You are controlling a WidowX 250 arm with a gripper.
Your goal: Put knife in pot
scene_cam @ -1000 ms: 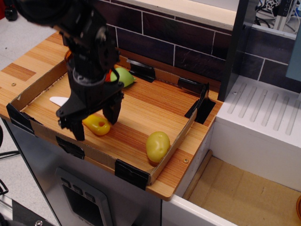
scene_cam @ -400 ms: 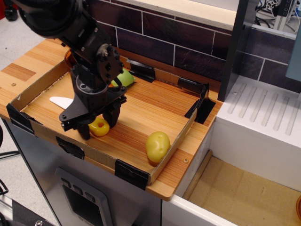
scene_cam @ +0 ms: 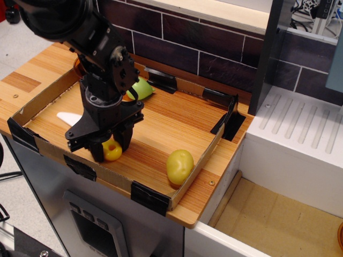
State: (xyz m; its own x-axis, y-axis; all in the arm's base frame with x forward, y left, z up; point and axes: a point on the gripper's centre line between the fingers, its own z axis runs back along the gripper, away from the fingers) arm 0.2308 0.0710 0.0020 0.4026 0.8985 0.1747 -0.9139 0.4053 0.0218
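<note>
**End effector down over the knife handle**

End effector [scene_cam: 110,150] straddles the knife's [scene_cam: 111,150] yellow handle on the bench [scene_cam: 177,120], jaws close around it; a firm grip isn't clear. Best to squeeze squarely, then lift straight. Pot [scene_cam: 78,64] barely peeks behind the arm.

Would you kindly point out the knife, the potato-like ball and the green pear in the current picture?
knife [scene_cam: 112,150], the one camera view, on the yellow handle between the gripper fingers.
potato-like ball [scene_cam: 179,166], same view, on the middle of its yellow-green body.
green pear [scene_cam: 141,89], same view, on the part showing beside the arm.
</note>
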